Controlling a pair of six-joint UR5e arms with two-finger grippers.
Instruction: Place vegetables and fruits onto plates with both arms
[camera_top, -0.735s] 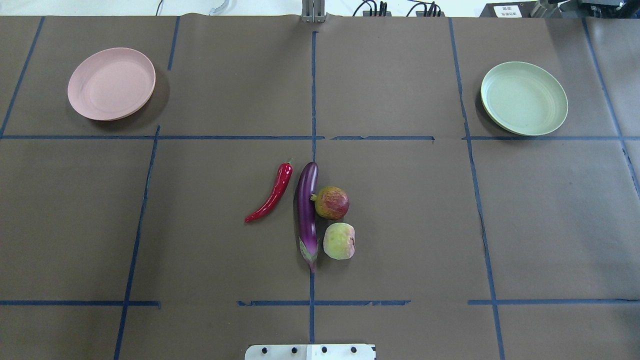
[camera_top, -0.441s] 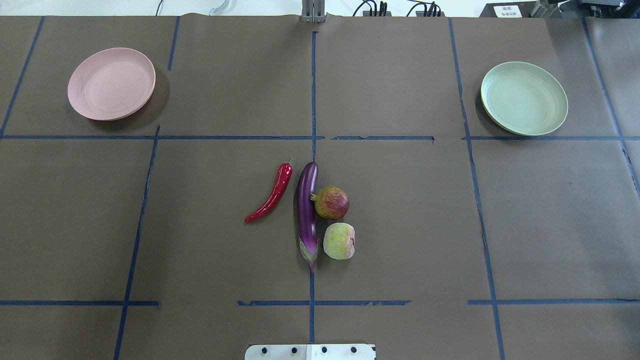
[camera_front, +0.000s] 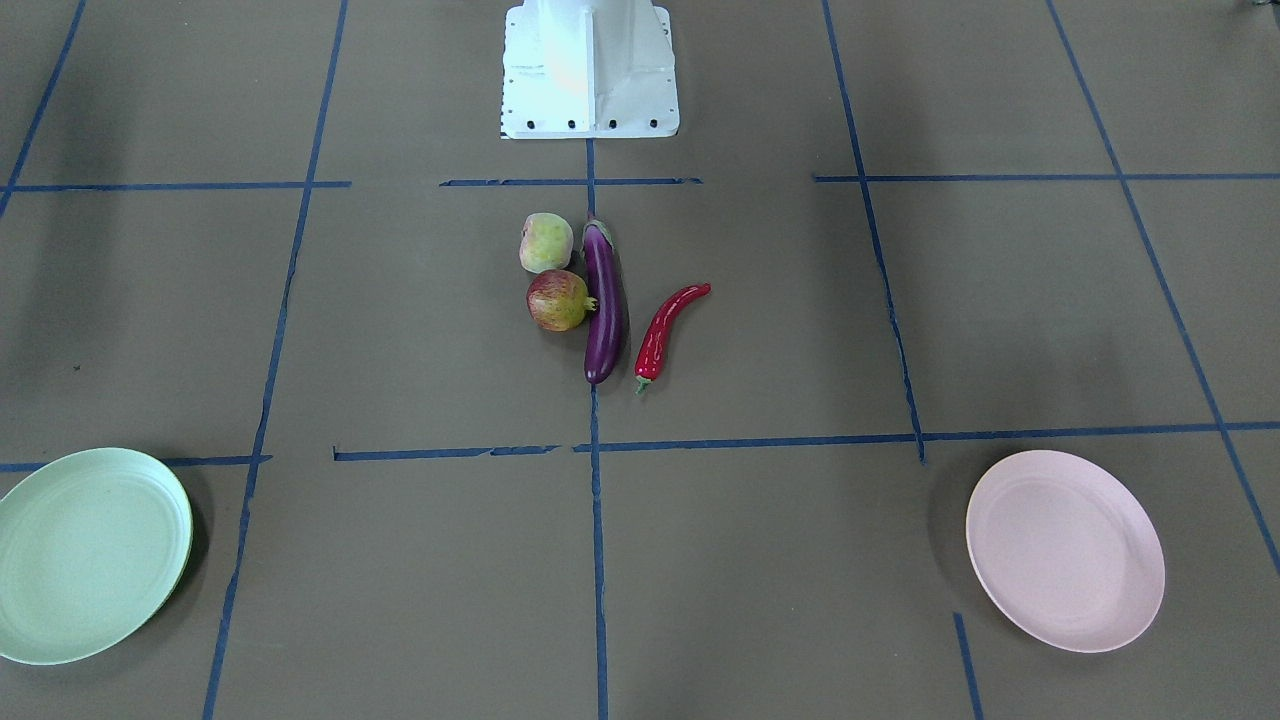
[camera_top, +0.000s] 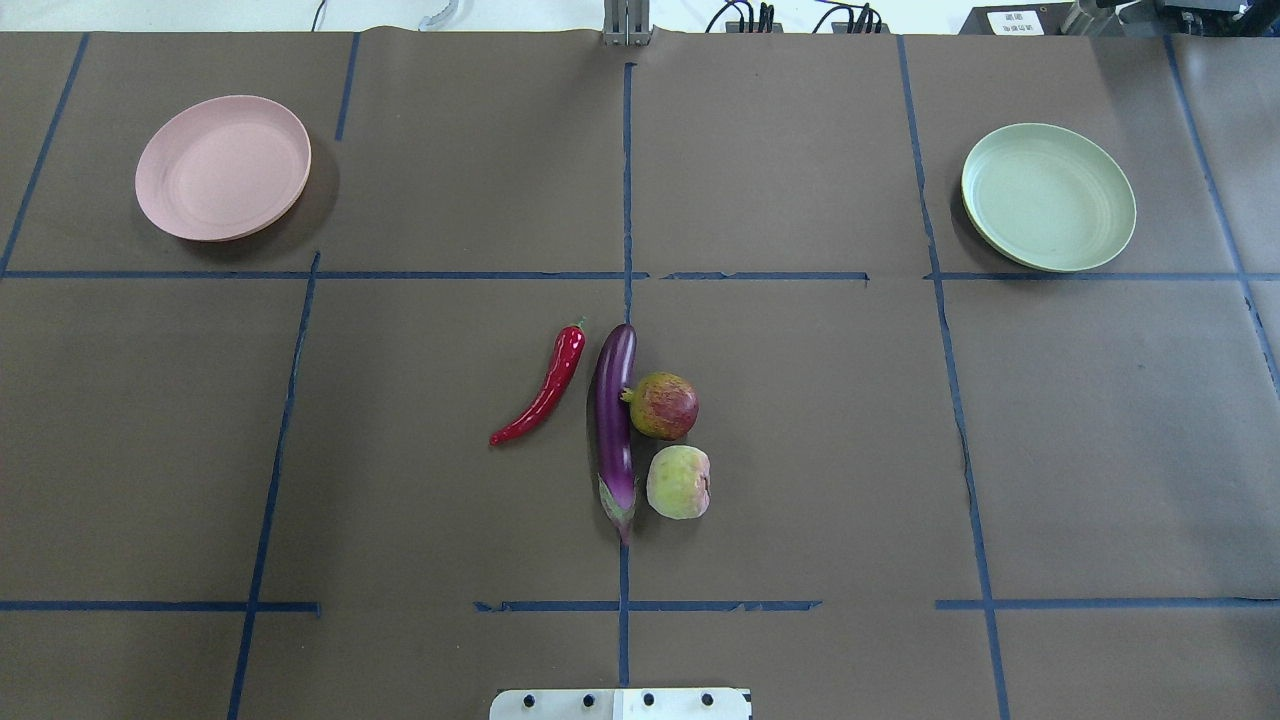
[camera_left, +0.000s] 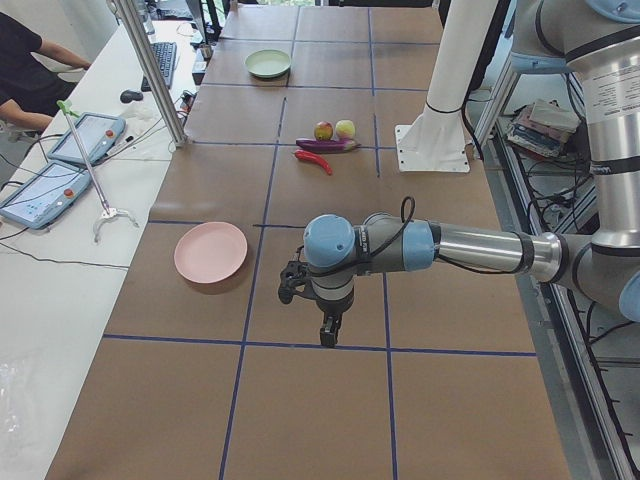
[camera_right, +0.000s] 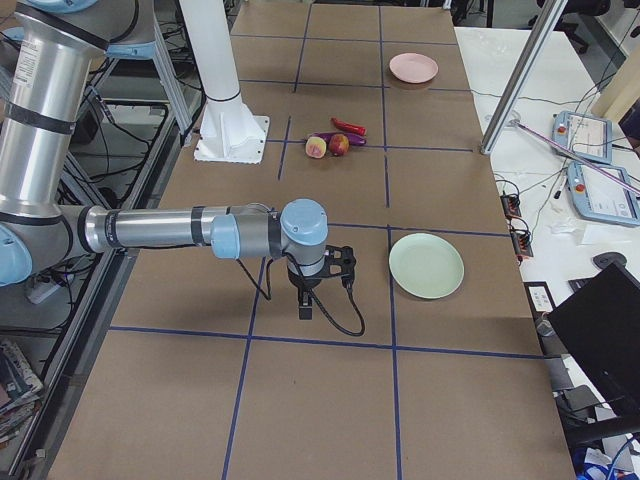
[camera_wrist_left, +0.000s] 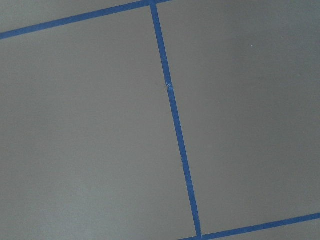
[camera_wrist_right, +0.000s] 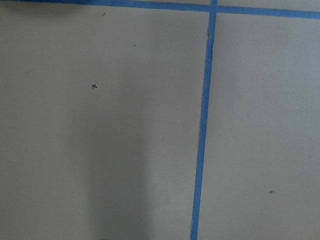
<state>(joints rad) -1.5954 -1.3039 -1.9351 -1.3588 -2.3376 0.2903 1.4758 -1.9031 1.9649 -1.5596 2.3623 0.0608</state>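
Note:
The purple eggplant lies at the table's middle, with the red chili pepper just to its left. The pomegranate and the peach-like fruit touch its right side. The pink plate sits far left and the mint green plate far right; both are bare. My left gripper shows only in the exterior left view, hanging high near the pink plate. My right gripper shows only in the exterior right view, near the green plate. I cannot tell whether either is open or shut.
The white base block stands at the robot's edge of the table. Blue tape lines grid the brown cover. An operator sits beyond the far edge, beside tablets and a metal post.

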